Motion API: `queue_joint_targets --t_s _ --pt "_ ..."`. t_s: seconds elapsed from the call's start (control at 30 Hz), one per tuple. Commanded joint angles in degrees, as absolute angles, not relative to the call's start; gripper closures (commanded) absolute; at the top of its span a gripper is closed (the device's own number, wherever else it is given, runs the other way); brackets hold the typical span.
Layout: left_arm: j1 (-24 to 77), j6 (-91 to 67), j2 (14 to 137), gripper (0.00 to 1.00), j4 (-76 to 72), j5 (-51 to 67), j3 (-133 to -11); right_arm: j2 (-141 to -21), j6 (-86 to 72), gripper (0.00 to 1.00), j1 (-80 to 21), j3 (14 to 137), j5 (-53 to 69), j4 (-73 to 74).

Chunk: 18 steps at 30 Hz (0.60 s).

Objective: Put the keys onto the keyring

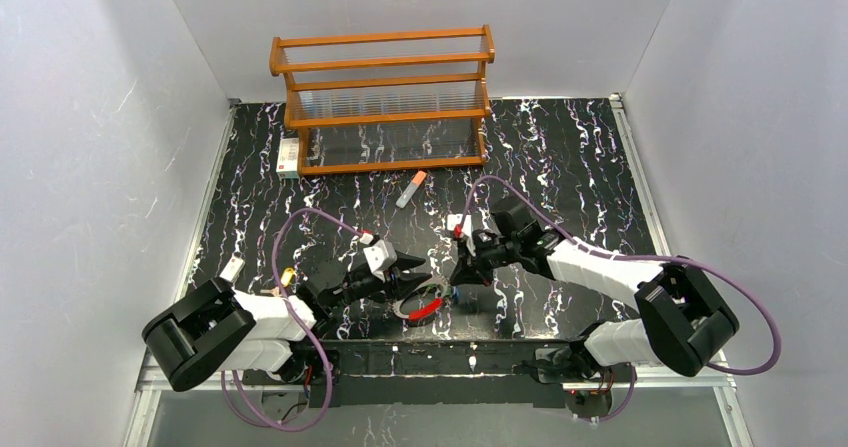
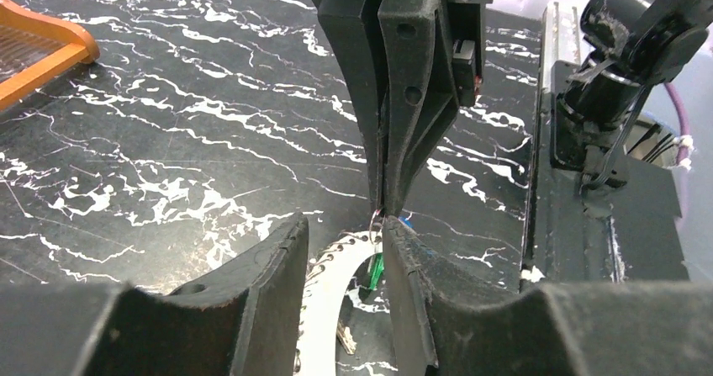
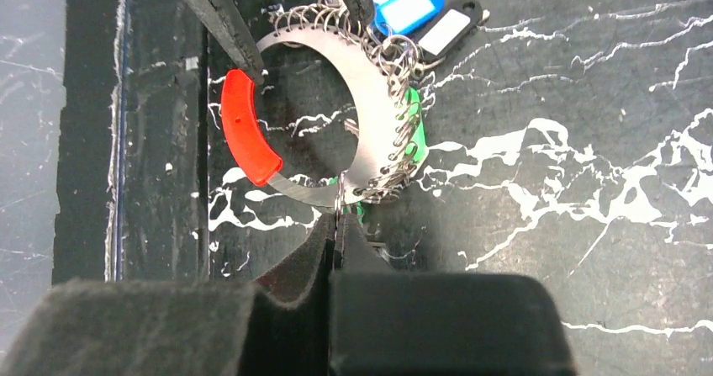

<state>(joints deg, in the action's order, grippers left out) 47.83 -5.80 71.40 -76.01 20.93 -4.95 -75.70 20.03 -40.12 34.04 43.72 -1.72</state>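
Overhead, the keyring [image 1: 424,307] lies flat on the black marbled table [image 1: 560,167] just in front of the arm bases, its red section [image 1: 426,311] towards the near edge. The left gripper [image 1: 415,275] and right gripper [image 1: 462,275] meet over it from either side. A wooden rack [image 1: 385,97] stands well apart at the far edge.

Left wrist view: the left gripper [image 2: 340,229] has its jaws parted, and the pale band of the keyring [image 2: 324,288] runs between them. Opposite it, the right gripper [image 2: 385,208] points down with its jaws pressed together on a small wire loop [image 2: 376,218]. A green key head [image 2: 375,271] shows just below.

Right wrist view: the right gripper [image 3: 336,229] is closed on the small wire loop [image 3: 339,193] at the near rim of the keyring [image 3: 374,90], beside the end of the red section [image 3: 244,132]. The loop appears to belong to the green key [image 3: 414,128], though the link is partly hidden. The keys [image 3: 412,2] with blue heads lie at the far rim. The left gripper [image 3: 309,44] stands with its fingers apart over the ring.
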Motion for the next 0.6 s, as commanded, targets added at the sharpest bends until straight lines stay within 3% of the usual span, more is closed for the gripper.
queue_joint_targets --t_s 0.0,0.2,0.57 --pt "47.94 -1.29 69.81 0.64 -70.54 21.36 -7.09 -76.88 23.72 0.99 -42.14 40.18 37.84 9.21" --pt "47.97 -0.26 71.26 0.64 -67.73 24.97 -9.00 -81.58 23.58 0.99 -43.94 46.25 34.20 16.02" --pt "48.25 -0.74 77.97 0.72 -67.63 28.69 -11.52 -81.37 24.54 0.99 -45.04 47.52 37.82 15.43"
